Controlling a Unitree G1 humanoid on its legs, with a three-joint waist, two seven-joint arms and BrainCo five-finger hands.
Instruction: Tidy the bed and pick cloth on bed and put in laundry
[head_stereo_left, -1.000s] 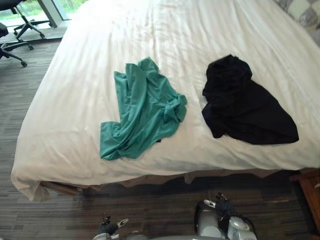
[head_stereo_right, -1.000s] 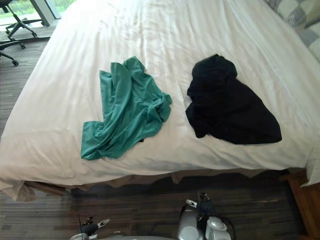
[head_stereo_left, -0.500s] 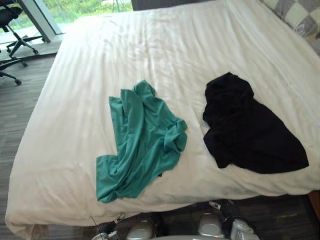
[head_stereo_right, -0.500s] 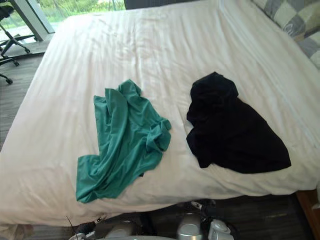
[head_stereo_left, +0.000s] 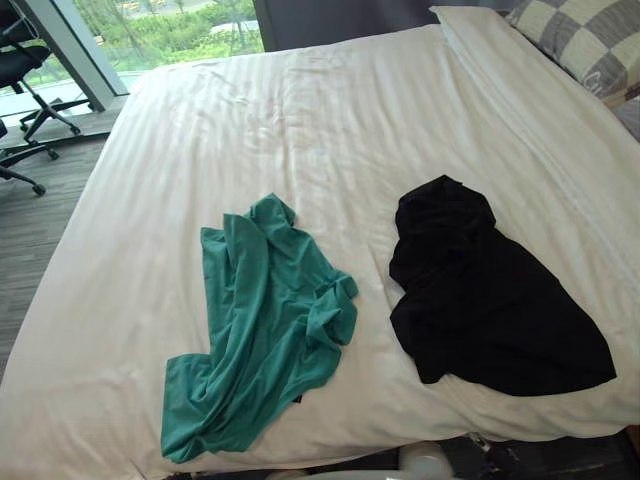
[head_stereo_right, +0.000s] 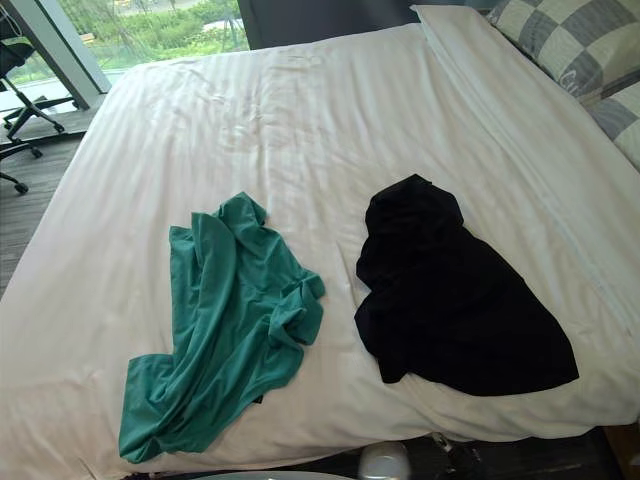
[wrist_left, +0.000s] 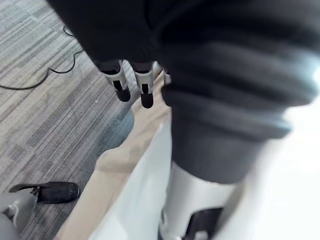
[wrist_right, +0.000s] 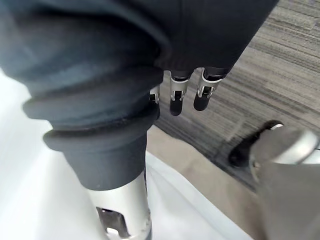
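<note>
— Which cloths are listed?
— Green cloth (head_stereo_left: 265, 330), crumpled, on the bed (head_stereo_left: 300, 120) at 7 o'clock; black cloth (head_stereo_left: 480, 300) at 4 o'clock, apart. Their shapes are hidden by folds.
— Hands?
— Left hand (wrist_left: 120, 82), right hand (wrist_right: 176, 95): fingers hung straight, nothing held, upper parts hidden. Pillow (head_stereo_left: 580, 40) at 1 o'clock, cut off.

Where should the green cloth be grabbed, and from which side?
On the green cloth, I'd pinch the bunched folds at its right edge, coming down from the near side of the bed: cloth rises in ridges there, while the rest lies flatter.
</note>
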